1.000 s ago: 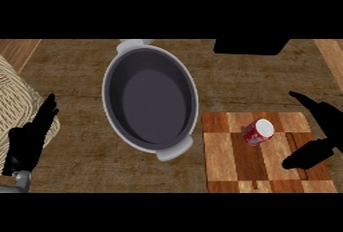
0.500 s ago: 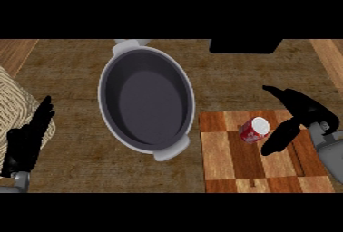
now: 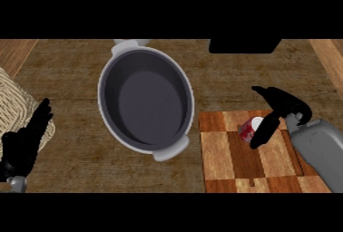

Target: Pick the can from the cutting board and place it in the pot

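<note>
Although the pot [image 3: 145, 100] sat open and waiting in the middle of the counter [image 3: 80, 59], nothing of the job had been finished at this moment: the can [image 3: 249, 130] was not in it. The red can with its pale top lay on the checkered wooden cutting board [image 3: 227, 163], near the board's upper edge and to the right of the pot, with the pot's near handle just beside the board's left corner. I judged that I was at the very start of the pick, closing in but not yet carrying anything.

My right hand [image 3: 285, 108] hung over the board, directly at the can. Its thumb was stretched long and nearly straight, pointing down past the can's right side and overlapping it in the head view, while the fingers reached out toward the upper left. The thumb seemed to touch or almost touch the can, but I could not tell which, and the fingers had not curled round it. So the hand was spread, holding nothing.

My left hand [image 3: 23, 144] rested at the lower left edge of the view, fingers relaxed and straight, beside a pale woven basket [image 3: 15, 108].

Grasping, lifting, carrying leftward and releasing over the pot all remained.
</note>
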Robot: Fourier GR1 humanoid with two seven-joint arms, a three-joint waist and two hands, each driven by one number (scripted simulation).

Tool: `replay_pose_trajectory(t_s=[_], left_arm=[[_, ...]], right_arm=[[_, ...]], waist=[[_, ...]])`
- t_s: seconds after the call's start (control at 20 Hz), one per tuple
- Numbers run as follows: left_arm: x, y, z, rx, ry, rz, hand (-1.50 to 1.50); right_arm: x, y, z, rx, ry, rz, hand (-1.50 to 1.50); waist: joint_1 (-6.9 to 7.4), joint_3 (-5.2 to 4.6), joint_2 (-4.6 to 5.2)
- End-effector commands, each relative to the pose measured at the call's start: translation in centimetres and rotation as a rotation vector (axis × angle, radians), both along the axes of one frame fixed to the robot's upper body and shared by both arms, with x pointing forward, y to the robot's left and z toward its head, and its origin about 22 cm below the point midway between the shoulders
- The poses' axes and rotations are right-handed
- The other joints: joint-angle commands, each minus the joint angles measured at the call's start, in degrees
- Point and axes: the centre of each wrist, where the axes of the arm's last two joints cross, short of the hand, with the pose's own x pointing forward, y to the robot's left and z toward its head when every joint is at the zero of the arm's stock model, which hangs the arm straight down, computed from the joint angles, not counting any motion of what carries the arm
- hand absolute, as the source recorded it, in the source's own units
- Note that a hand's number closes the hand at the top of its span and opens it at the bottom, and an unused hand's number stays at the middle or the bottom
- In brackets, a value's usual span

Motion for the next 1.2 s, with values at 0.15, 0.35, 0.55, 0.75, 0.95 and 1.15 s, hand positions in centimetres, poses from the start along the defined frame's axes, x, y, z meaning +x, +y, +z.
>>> replay_pose_trajectory(t_s=[0.15, 0.35, 0.55, 0.75, 0.95, 1.15], left_arm=[[1.2, 0.2, -0.1, -0.013, 0.001, 0.001, 0.00], [-0.8, 0.3, -0.9, 0.009, -0.003, 0.007, 0.00], [0.1, 1.6, -0.4, 0.004, -0.002, 0.022, 0.00], [0.8, 0.1, 0.8, 0.009, -0.019, 0.008, 0.00], [1.3, 2.1, 0.0, -0.001, -0.001, 0.019, 0.00], [-0.2, 1.3, -1.3, -0.002, 0.004, 0.004, 0.00]], right_arm=[[0.1, 1.7, -2.6, -0.059, 0.103, -0.027, -1.50], [0.2, 0.9, -4.6, -0.073, 0.119, -0.030, -1.50], [0.7, 1.5, -5.2, -0.085, 0.089, -0.032, -1.50], [0.4, 0.9, -6.9, -0.079, 0.105, -0.040, -1.50], [2.2, -1.6, -6.4, -0.081, 0.139, -0.051, -1.50], [0.5, -0.5, -7.1, -0.090, 0.093, 0.073, 1.50]], waist=[[-0.60, -0.02, -0.02], [-0.27, 0.00, -0.02], [-0.38, 0.00, -0.01], [-0.41, 0.01, -0.02], [-0.35, 0.00, 0.06], [-0.40, 0.00, -0.01]])
